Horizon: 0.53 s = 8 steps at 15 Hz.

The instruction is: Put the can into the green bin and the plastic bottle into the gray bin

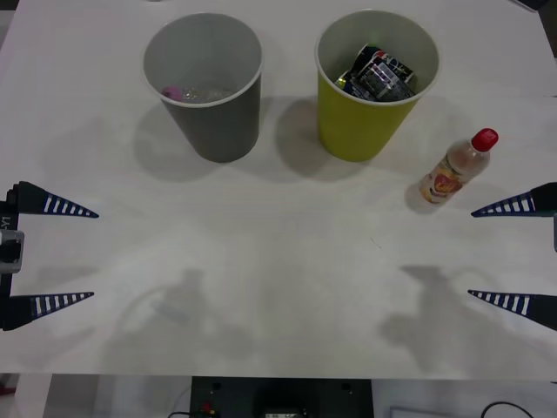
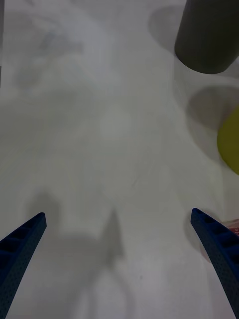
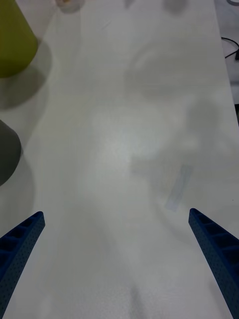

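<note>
Just beyond your right gripper [image 1: 513, 252], spread wide and empty, the plastic bottle [image 1: 456, 168] stands waiting for the gray bin [image 1: 207, 83]; cans already sit in the green bin [image 1: 370, 83].

Both grippers [image 1: 91, 254] [image 1: 470, 252], jaws apart.

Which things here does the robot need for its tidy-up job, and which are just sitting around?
For the job:
green bin
gray bin
plastic bottle
can, already in the green bin

Just there:
pink-capped bottle inside the gray bin
table
</note>
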Each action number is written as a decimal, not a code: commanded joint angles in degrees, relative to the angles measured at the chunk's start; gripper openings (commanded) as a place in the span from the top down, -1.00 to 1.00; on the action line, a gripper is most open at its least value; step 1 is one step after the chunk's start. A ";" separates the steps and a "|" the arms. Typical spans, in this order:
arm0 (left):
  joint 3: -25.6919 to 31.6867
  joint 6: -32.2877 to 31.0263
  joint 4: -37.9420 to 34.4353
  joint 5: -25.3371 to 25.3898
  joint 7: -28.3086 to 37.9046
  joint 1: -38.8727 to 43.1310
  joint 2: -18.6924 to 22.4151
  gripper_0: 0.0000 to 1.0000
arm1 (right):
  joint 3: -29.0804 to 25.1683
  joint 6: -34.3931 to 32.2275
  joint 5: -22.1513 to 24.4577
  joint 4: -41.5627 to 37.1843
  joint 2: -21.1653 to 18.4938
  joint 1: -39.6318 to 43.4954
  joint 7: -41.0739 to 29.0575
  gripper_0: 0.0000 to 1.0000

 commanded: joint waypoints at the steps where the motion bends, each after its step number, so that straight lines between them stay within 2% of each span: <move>1: 0.00 0.00 0.00 0.00 0.00 0.00 0.00 -1.00 | 0.06 3.46 -1.13 -1.31 -0.80 2.63 -0.27 -1.00; 8: 0.00 0.00 0.00 0.00 0.00 0.00 0.00 -1.00 | 0.14 18.22 -1.30 -7.90 -3.70 12.73 -2.65 -1.00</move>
